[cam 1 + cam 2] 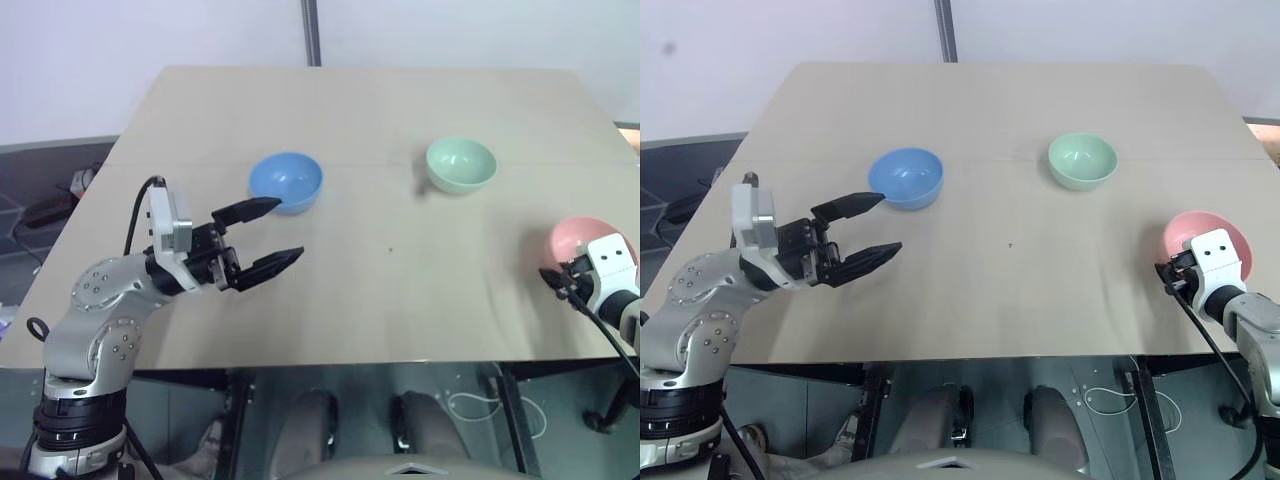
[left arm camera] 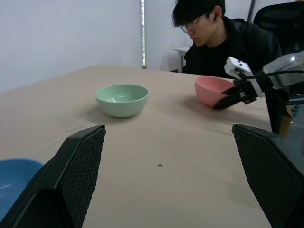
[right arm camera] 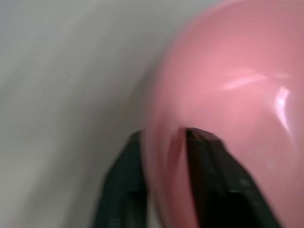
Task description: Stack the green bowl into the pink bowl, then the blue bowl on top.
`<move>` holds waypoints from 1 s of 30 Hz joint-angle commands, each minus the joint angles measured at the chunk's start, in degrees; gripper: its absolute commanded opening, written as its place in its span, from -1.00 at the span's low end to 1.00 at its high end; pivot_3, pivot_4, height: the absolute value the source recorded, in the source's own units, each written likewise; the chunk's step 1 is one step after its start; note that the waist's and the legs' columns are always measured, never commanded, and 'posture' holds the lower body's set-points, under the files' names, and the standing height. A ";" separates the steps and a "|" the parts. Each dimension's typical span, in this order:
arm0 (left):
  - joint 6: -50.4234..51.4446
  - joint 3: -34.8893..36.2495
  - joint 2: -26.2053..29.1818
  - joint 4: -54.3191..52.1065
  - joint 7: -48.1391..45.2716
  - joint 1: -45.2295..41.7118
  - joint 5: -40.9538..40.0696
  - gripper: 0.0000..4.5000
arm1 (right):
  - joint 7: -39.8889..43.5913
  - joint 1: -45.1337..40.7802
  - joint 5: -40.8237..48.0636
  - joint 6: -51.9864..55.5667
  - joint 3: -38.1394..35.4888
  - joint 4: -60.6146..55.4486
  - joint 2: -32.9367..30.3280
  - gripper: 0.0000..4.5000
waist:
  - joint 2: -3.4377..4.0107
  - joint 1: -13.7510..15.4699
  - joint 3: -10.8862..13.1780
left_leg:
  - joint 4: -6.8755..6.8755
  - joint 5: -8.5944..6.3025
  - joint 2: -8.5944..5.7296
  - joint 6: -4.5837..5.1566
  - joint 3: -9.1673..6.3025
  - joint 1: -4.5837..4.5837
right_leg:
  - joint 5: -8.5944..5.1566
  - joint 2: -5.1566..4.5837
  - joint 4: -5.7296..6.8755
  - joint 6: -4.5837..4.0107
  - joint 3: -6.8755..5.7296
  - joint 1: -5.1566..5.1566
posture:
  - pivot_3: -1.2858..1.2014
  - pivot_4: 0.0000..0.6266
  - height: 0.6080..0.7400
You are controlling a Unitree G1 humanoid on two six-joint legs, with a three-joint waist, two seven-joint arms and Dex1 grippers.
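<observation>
With the right gripper [image 1: 1168,272] closing on the near rim of the pink bowl [image 1: 1206,235], one of its fingers [image 3: 209,166] inside, the left gripper [image 1: 268,238] gapes just short of the blue bowl [image 1: 286,181], the green bowl [image 1: 461,163] well beyond; bringing pink toward the table centre looks underway, fetching green next.

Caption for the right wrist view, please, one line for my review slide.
Right gripper closing on the rim of the pink bowl, one finger inside, one outside.

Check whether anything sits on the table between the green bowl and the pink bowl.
Nothing visible does. The table is bare between the green bowl and the pink bowl. The right gripper is closing on the pink bowl's near rim, away from that path.
</observation>
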 commanded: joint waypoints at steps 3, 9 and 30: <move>-0.61 2.18 0.25 -0.99 -0.14 -0.02 -1.66 1.00 | 2.46 -1.66 -2.33 -9.10 2.72 0.65 -0.07 -0.97 | -0.01 0.00 0.00 | 0.00 0.00 0.00 0.00 0.00 0.00 | 0.00 0.01 0.00 0.00 -0.04 0.00 | 0.03 -0.52 1.00; -1.55 2.53 -0.67 0.31 1.96 0.21 -0.22 1.00 | 5.92 -6.42 0.05 -8.90 15.06 -10.98 5.00 -0.97 | 0.05 -0.27 0.03 | -0.01 0.00 0.12 0.00 0.01 -0.01 | 0.00 0.00 0.03 0.00 0.00 -0.07 | 0.03 -0.52 1.00; -2.58 0.82 -2.69 -1.85 7.38 1.68 3.11 1.00 | 15.48 -22.44 3.69 -8.09 22.86 -10.51 9.96 0.83 | -0.07 0.02 0.07 | -0.02 0.00 -0.05 -0.01 -0.18 -0.11 | 0.01 -0.31 0.02 -0.01 -0.13 -0.10 | 0.03 -0.52 1.00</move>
